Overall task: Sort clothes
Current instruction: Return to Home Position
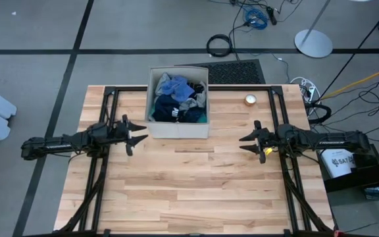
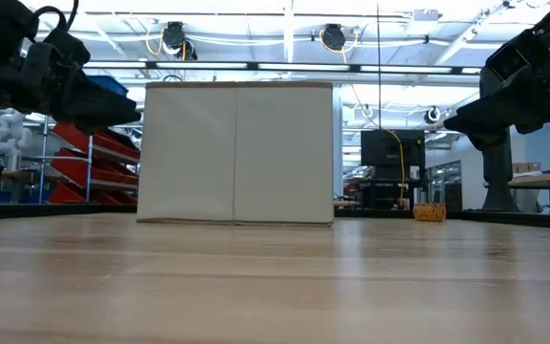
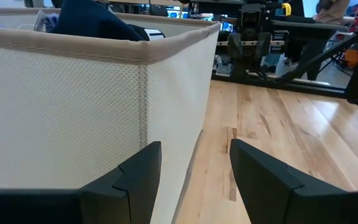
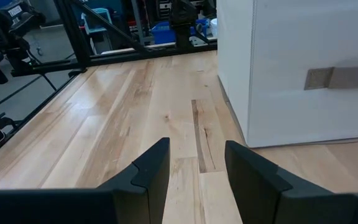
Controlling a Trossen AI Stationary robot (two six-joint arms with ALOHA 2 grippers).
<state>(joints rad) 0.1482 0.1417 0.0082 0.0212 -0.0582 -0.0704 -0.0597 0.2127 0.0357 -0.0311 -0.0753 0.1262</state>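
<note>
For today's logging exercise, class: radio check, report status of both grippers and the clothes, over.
Left gripper open, empty, left of box. Right gripper open, empty, right of box. Clothes piled inside box. No garment on tabletop.

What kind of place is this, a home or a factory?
Most likely a robotics lab or workshop: loose cables lie on the floor, red storage racks stand beyond the table, and a small white robot figure stands by them.
</note>
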